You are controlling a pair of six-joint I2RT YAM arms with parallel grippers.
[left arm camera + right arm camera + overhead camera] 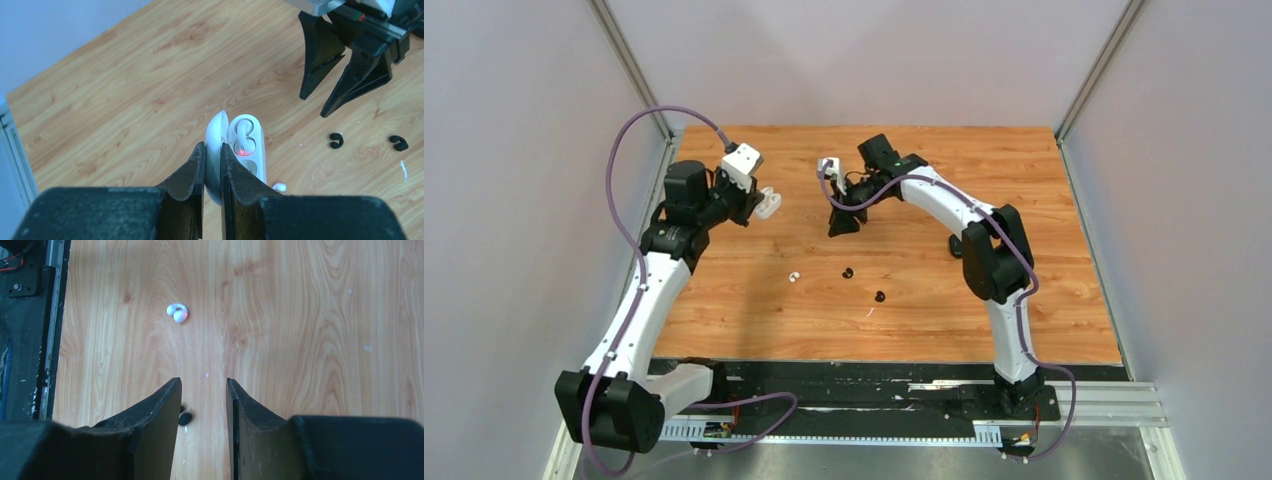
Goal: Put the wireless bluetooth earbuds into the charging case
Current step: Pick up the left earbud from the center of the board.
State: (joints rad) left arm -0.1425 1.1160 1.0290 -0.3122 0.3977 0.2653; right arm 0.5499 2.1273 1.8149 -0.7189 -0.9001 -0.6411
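White plastic, the oval charging case [259,155] was pinched by its lid in the narrow-set left gripper [212,146], lying open with one tiny white earbud [242,136] seated and glowing red. The loose white earbud [177,313] lay on the wooden table [1024,200], ahead and slightly left of the right gripper [203,382], whose jaws stood part open and empty. One of the left gripper's fingers [242,182] hid part of the case's second slot.
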